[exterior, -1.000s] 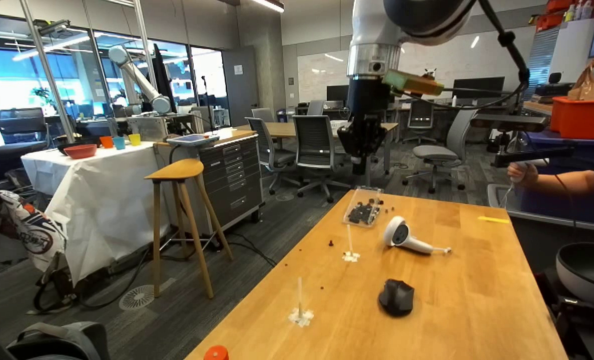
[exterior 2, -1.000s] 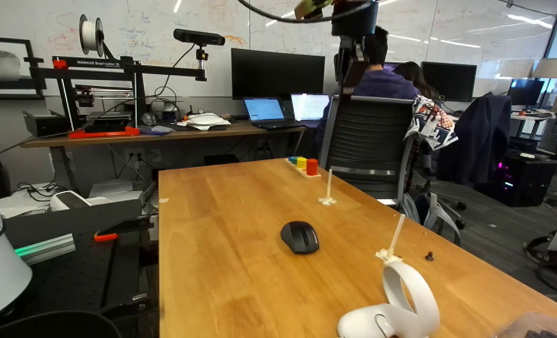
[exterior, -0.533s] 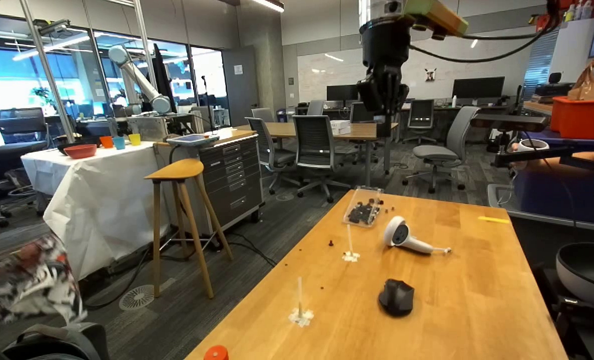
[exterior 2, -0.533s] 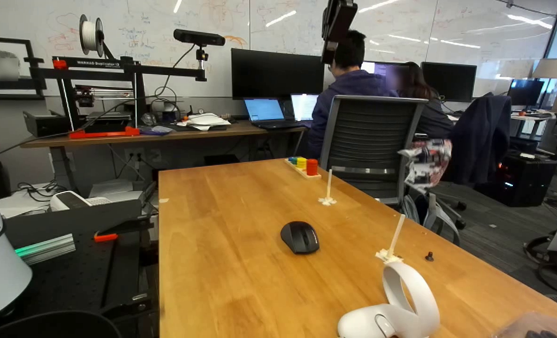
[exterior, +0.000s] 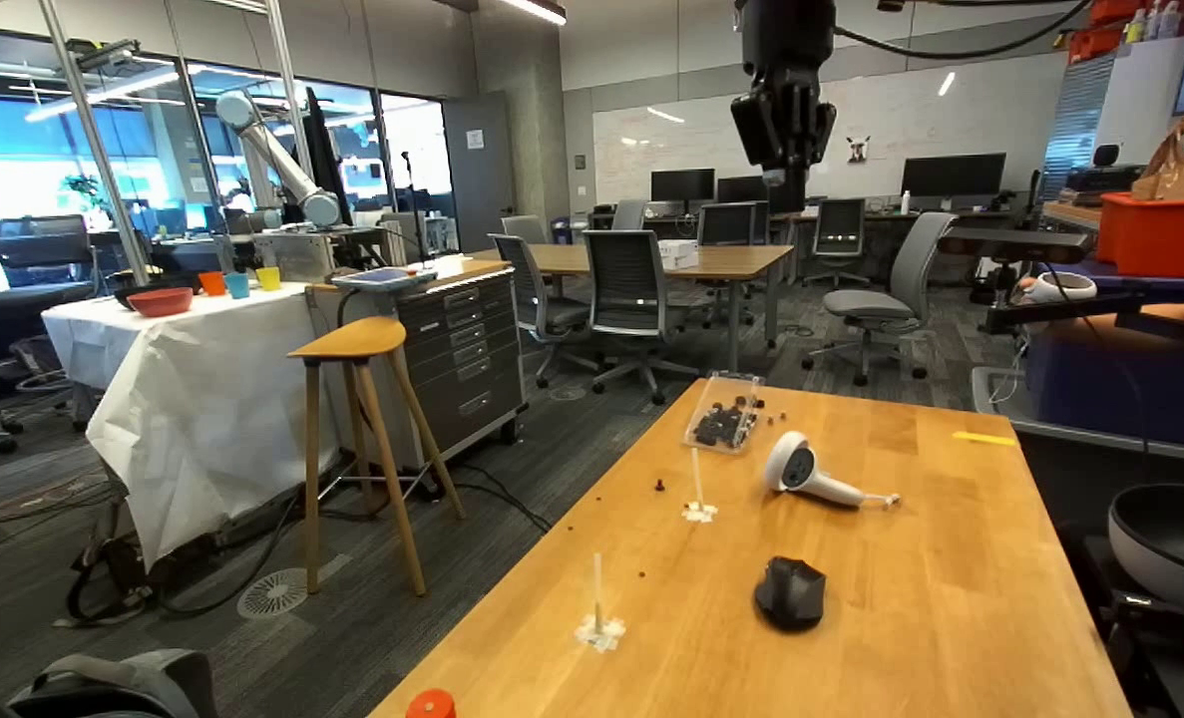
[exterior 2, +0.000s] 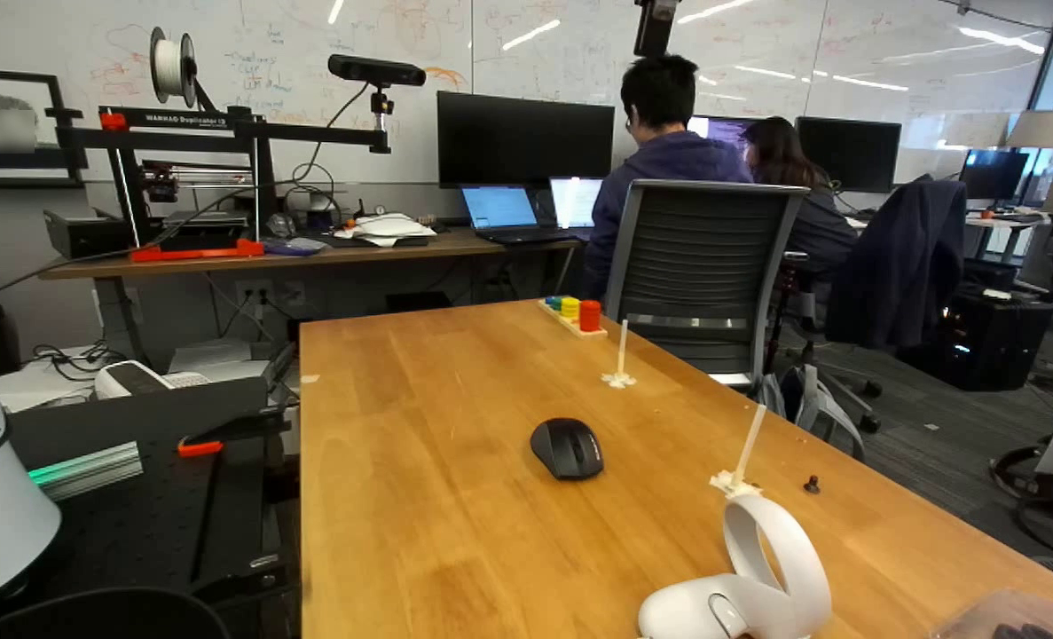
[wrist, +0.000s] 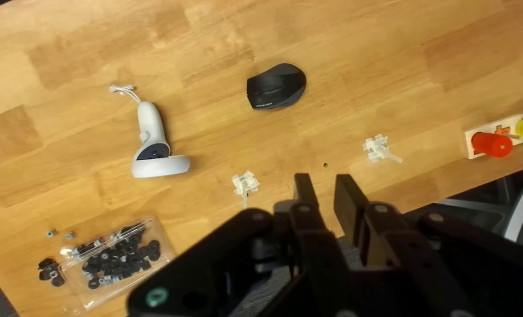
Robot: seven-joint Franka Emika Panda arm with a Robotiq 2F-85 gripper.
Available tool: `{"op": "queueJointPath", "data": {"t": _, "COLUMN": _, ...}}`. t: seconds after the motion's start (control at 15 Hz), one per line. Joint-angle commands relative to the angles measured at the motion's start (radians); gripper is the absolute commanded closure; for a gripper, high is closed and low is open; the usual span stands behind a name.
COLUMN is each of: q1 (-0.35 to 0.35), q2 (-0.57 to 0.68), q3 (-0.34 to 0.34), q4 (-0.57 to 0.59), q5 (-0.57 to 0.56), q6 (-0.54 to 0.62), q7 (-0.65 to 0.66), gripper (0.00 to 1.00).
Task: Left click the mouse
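The black rounded mouse shows in both exterior views point(exterior: 791, 594) point(exterior 2: 568, 449) and in the wrist view point(wrist: 277, 87). It lies flat on the wooden table point(exterior: 911, 638) with nothing touching it. My gripper is high above the table in both exterior views point(exterior: 789, 184) point(exterior 2: 655, 40), well apart from the mouse. In the wrist view my gripper point(wrist: 324, 176) has its two fingers parted by a narrow gap, with nothing between them. There the mouse lies beyond the fingertips, up and to their left.
A white and grey controller point(wrist: 151, 136) lies near the mouse. Thin upright rods point(exterior: 597, 588) point(exterior: 696, 479) stand taped to the table. A clear tray of dark bits point(wrist: 116, 259) and a coloured stacking toy point(exterior 2: 575, 315) are also on the table. A person sits behind a chair point(exterior 2: 708, 266).
My gripper has risen higher above the table and away from the mouse. The mouse has not moved. A patterned bag near the chair has gone from view.
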Motion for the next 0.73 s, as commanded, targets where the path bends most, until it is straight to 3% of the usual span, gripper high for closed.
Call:
{"op": "queueJointPath", "data": {"t": 0.0, "q1": -0.007, "q2": 0.016, "q3": 0.003, "q4": 0.071, "q5": 0.007, "q6": -0.085, "q7": -0.021, "gripper": 0.47}}
{"op": "queueJointPath", "data": {"t": 0.13, "q1": -0.016, "q2": 0.027, "q3": -0.001, "q4": 0.104, "q5": 0.075, "q6": -0.227, "q7": -0.055, "gripper": 0.31}}
{"op": "queueJointPath", "data": {"t": 0.2, "q1": -0.006, "q2": 0.005, "q3": 0.004, "q4": 0.041, "q5": 0.023, "q6": -0.118, "q7": -0.015, "gripper": 0.24}}
{"op": "queueJointPath", "data": {"t": 0.27, "q1": -0.006, "q2": 0.005, "q3": 0.004, "q4": 0.044, "q5": 0.029, "q6": -0.134, "q7": -0.019, "gripper": 0.43}}
{"op": "queueJointPath", "data": {"t": 0.4, "q1": -0.006, "q2": 0.007, "q3": 0.004, "q4": 0.040, "q5": 0.029, "q6": -0.131, "q7": -0.018, "gripper": 0.27}}
{"op": "queueJointPath", "data": {"t": 0.67, "q1": -0.006, "q2": 0.010, "q3": 0.004, "q4": 0.040, "q5": 0.029, "q6": -0.130, "q7": -0.018, "gripper": 0.24}}
